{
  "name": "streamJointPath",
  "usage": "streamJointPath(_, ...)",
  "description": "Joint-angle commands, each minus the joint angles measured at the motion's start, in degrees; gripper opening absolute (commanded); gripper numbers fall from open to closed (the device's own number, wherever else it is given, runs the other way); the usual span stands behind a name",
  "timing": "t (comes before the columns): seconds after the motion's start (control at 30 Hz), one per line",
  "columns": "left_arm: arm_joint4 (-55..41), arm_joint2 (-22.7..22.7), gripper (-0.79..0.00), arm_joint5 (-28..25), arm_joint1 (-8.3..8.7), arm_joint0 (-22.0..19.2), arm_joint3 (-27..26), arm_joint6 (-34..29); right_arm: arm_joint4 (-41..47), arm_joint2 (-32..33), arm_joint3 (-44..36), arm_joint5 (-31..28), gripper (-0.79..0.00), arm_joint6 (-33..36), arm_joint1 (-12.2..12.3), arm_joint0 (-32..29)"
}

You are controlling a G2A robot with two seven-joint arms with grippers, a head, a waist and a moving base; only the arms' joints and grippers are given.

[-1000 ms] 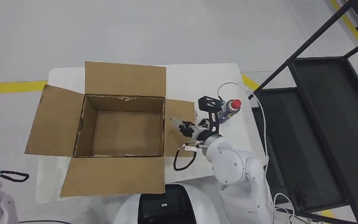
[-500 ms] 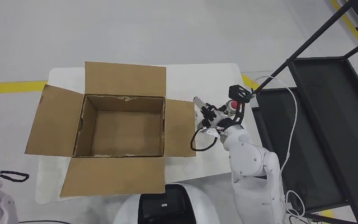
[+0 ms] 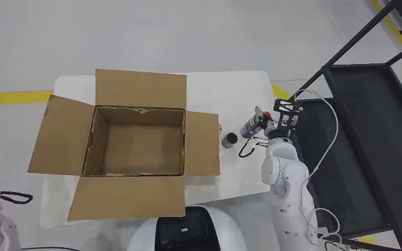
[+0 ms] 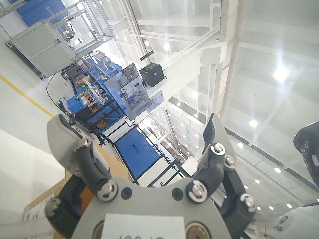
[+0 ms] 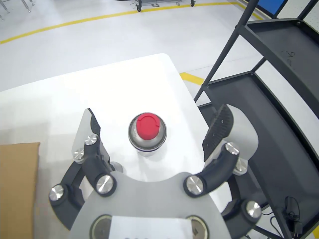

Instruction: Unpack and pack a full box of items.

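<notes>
The open cardboard box [image 3: 138, 147] lies on the white table [image 3: 207, 85], flaps spread, with nothing inside. A spray can [image 3: 254, 124] with a red cap [image 5: 147, 126] stands upright to the right of the box. My right gripper [image 3: 276, 117] hangs open just above it, and in the right wrist view the can [image 5: 147, 138] sits below and between the gripper's [image 5: 157, 128] two fingers without touching them. A small dark cylinder [image 3: 229, 139] stands between the box's right flap and the can. My left gripper [image 4: 137, 135] is open, holds nothing and points up at the ceiling.
A black metal rack [image 3: 352, 132] stands close beside the table's right edge, its shelves [image 5: 274, 95] just right of the can. The box's right flap [image 5: 17, 175] sticks out over the table. A yellow floor line [image 5: 99, 17] runs beyond the table.
My right arm has swung rightward from beside the box's right flap to above the spray can. The small dark cylinder now shows where the gripper was. The can has stayed put.
</notes>
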Motion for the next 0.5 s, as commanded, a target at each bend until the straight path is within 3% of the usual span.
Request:
streamJointPath(0.0,0.0,0.0,0.0,0.0,0.0,0.0,0.0,0.0,-1.0,-0.2,3.7,-1.4,0.0,-1.4,0.2,1.1)
streamJointPath(0.23,0.0,0.0,0.0,0.0,0.0,0.0,0.0,0.0,-2.2,-0.7,10.3,-6.1,0.0,-3.6,0.7,2.6)
streamJointPath(0.47,0.0,0.0,0.0,0.0,0.0,0.0,0.0,0.0,0.1,0.9,14.8,-6.9,0.0,-4.9,1.1,4.1)
